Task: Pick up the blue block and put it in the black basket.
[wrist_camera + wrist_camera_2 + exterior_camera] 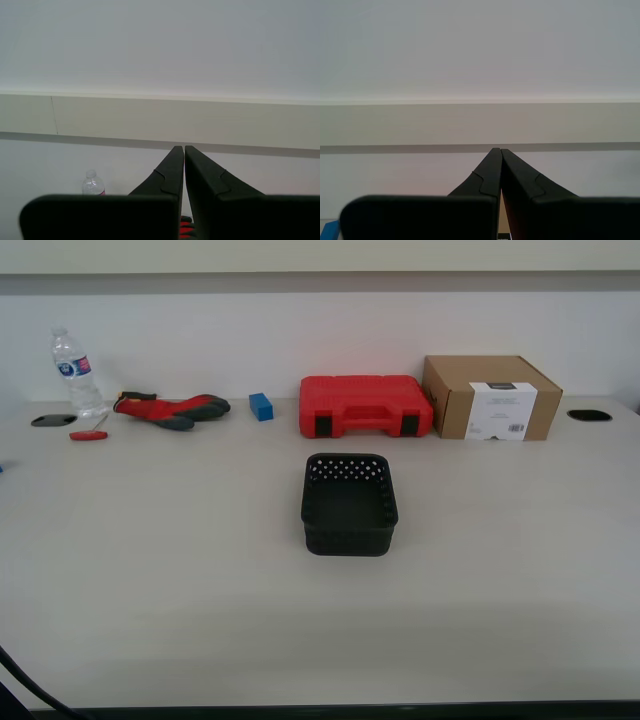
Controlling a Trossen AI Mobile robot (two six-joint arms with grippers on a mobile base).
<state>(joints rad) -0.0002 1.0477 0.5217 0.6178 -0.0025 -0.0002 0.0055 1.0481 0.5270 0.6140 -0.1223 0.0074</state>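
Far back on the pale table (150,580), the blue block (261,406) lies close to the rear edge, between a red and grey glove (172,409) and a red tool case (366,405), a small gap on each side. Its long axis runs roughly from the front edge toward the rear one, slightly turned, with one short end facing the camera; it lies flat.

The black basket (349,528) stands alone near the table's middle, well apart from the block and just in front of the tool case. Its mouth faces up, its walls are pierced with rows of small holes, and nothing shows inside it.

Along the rear edge, toward the exterior view's right, a brown cardboard box (490,397) with a white label sits beside the case. Toward the exterior view's left stand a clear water bottle (76,373) and a small red-handled tool (88,435). A dark cable hole sits near each rear corner.

The table is a light, matte, faintly grained surface against a plain white wall with a pale horizontal band.

The first gripper (184,148) is raised and aimed at the wall, fingers pressed together with only a hairline slit, gripping nothing. The second gripper (499,150) is likewise aimed at the wall, its tips meeting, empty.
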